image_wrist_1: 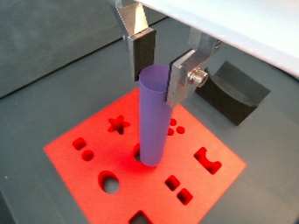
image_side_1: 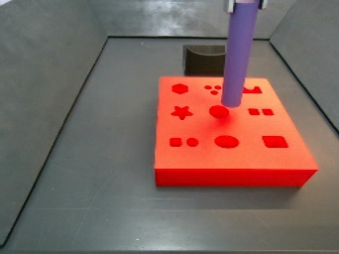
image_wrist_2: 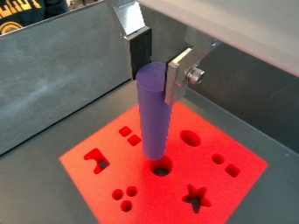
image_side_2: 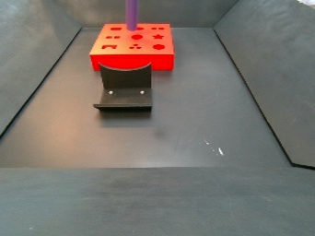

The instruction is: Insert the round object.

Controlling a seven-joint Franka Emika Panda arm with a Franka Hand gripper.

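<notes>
Purple peg (image_side_1: pixel 237 55) stands upright, its tip at the red block (image_side_1: pixel 232 149)

A smooth, matt, plastic-looking surface is noted on the round object (image_wrist_1: pixel 152 114), which is held upright between the gripper (image_wrist_1: pixel 159 68) above the red block. The gripper's fingers (image_wrist_1: pixel 184 74) are seen as flat, brushed silver metal plates with dark matt pads. The red block (image_side_1: pixel 236 149) is observed as smooth with a slight sheen, the fixture (image_side_2: pixel 124 88) as dark and matt, and the floor (image_side_2: pixel 160 129) as dark grey and faintly scuffed.

gripper (image_wrist_1: pixel 160 63) above the red block: flat silver finger plates, dark pads, silver screw knob.
</notes>
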